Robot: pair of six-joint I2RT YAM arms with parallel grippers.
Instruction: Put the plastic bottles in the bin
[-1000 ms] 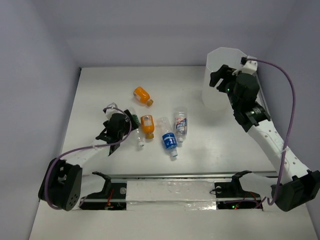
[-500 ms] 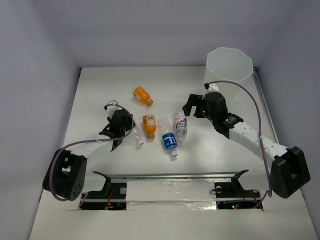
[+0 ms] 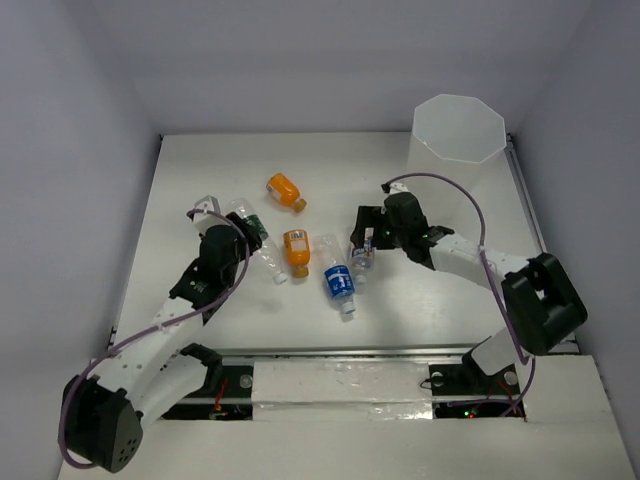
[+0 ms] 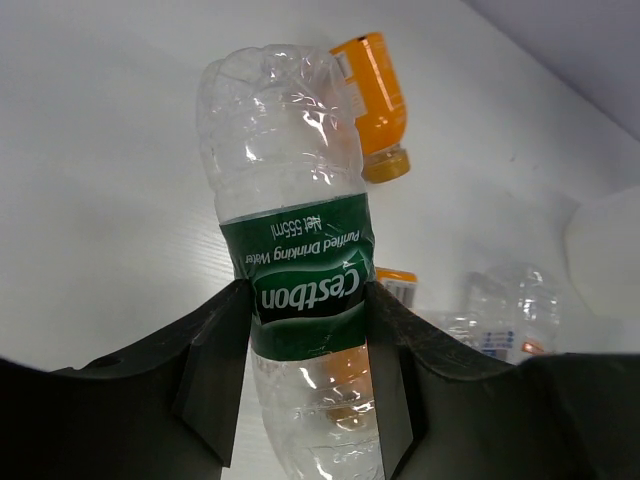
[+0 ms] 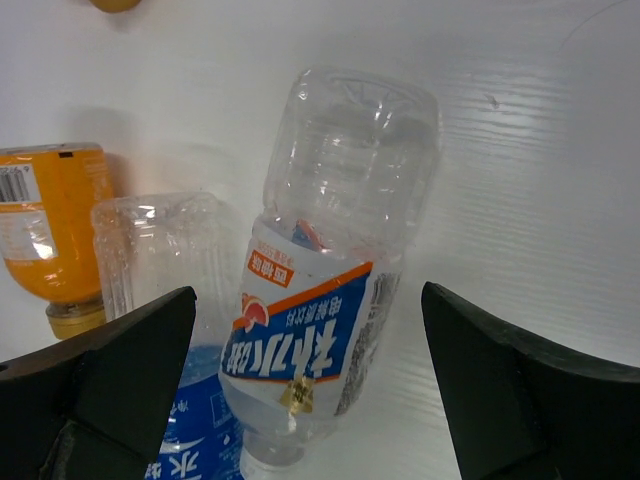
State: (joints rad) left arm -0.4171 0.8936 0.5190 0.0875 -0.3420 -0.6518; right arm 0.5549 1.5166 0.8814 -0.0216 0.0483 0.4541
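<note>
- Left gripper [image 4: 305, 292] was clamped on the green bottle [image 4: 290, 170], with both fingers [image 4: 215, 370] pressed onto the label from opposite sides.
- That bottle was about the farthest of the lot from the bin [image 3: 432, 175]. Couldn't tell whether it was clear of the table [image 3: 200, 170].
- Right gripper [image 5: 308, 292] had its jaws wide apart, straddling the white bottle [image 5: 330, 260]. There were gaps on both sides in the wrist view, so no contact.
- White bottle lay flat on the table. It was the closest bottle to the bin but well apart from it.
- Blue bottle [image 3: 338, 283] lay just beside the white one, on the side away from the bin. Touching or nearly, couldn't tell which.
- One orange bottle [image 3: 295, 250] lay next out from the bin past the blue one. The other [image 3: 285, 192] sat apart from the cluster, also far from the bin.
- Step, as I read it: both arms were mid-pick. Left had its grip and right was at pre-grasp.
- Next for the right arm: close on the white bottle's label section. The finger on the side away from the bin sat close to the blue bottle, so it could nudge it or pinch both.
- Next for the left arm: lift, then carry past the other bottles to the bin. The bin is tall, so it needs height to clear the rim and should release over the opening.
- Risk: the left arm's route to the bin ran through where the right arm was working. Better to sequence the two than move them together.
</note>
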